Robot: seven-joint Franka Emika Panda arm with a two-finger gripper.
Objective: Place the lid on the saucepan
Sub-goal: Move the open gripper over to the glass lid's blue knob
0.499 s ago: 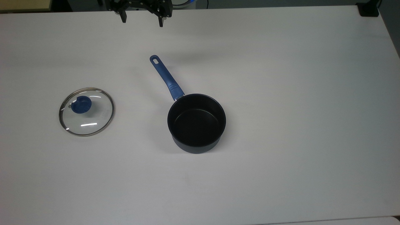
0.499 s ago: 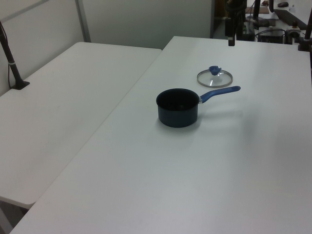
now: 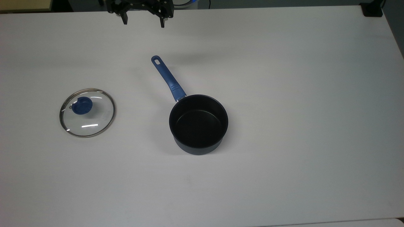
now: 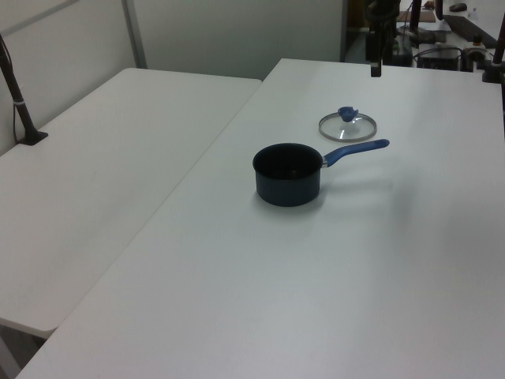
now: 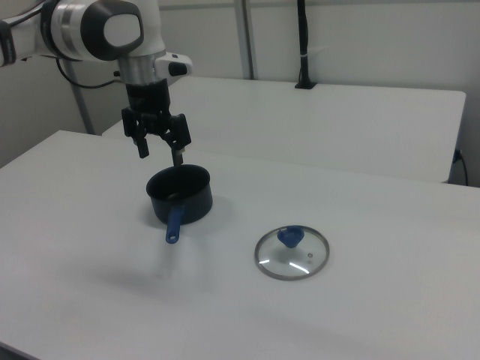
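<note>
A plain white bench (image 3: 284,94) carries everything, with a second white bench (image 4: 102,181) butted against it on the left view's left and pale partition walls behind. Taking the top view from its left to its right: the lid (image 3: 87,112) lies flat on the bench on the top view's left, a clear glass disc with a metal rim, its blue knob (image 3: 82,106) pointing up. It sits well apart from the saucepan (image 3: 198,124), which stands upright near the middle of the bench, open and dark inside. The saucepan's long blue handle (image 3: 168,78) runs from the pot toward the top view's upper left, ending in a small hole.

The gripper (image 3: 143,21) hangs in the air at the far edge of the bench, above the surface and touching nothing. Its two black fingers (image 3: 125,19) point down and stand wide apart, with nothing between them. In the right view the gripper (image 5: 159,150) hangs from the white arm (image 5: 105,30), over the saucepan (image 5: 180,195) as that camera frames it, while the lid (image 5: 292,253) rests on the bench toward the right view's right. In the left view the lid (image 4: 348,125) lies just behind the handle.
</note>
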